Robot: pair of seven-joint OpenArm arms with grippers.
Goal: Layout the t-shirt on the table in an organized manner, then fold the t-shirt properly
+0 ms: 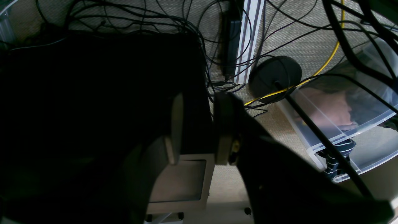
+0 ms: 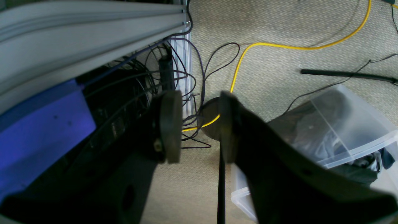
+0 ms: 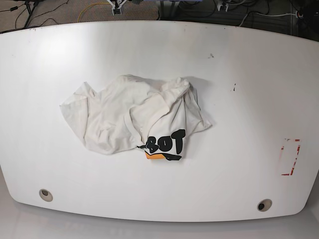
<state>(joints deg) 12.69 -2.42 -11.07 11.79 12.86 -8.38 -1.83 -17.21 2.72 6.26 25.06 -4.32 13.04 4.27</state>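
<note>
T-shirt (image 3: 134,117) lies crumpled near centre of table (image 3: 239,59), black lettering and orange patch showing at lower edge of heap. No arm over tabletop in base view.

Left gripper (image 1: 199,127) hangs over carpet, jaws parted, nothing between them. Clear plastic bin (image 1: 351,124) at right of frame holds bunched clothing, striped piece among it.

Right gripper (image 2: 197,127) likewise parted, empty. Same kind of clear bin (image 2: 339,130) at lower right, dark garments inside.
</note>
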